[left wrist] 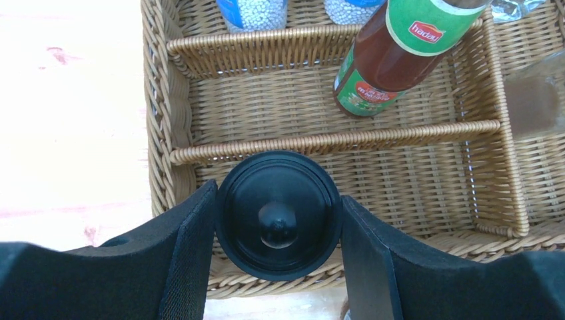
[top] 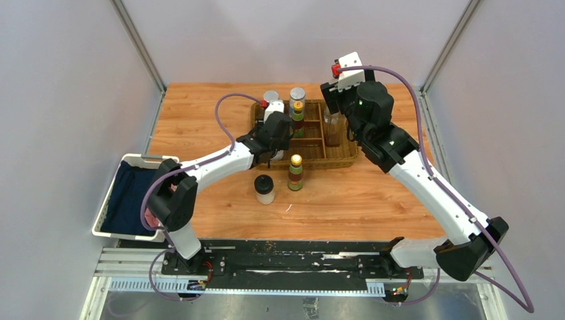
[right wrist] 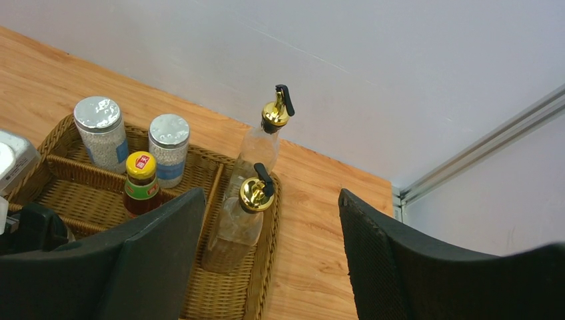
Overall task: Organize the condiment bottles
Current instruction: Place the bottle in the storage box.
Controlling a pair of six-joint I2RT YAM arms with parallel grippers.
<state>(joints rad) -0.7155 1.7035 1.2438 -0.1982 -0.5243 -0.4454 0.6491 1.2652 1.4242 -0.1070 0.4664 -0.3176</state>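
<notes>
my left pincer gripping black-lidded pale jar over near-left compartment of brown wicker tray, my right pincer open above two clear gold-spouted cruets in tray's right section, second black-lidded jar and red sauce bottle on wooden counter

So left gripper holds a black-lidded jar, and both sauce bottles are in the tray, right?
Not both. One sauce bottle is in the tray; the other sauce bottle stands on the table before it, as the top view shows. The left gripper does hold the black-lidded jar.
</notes>
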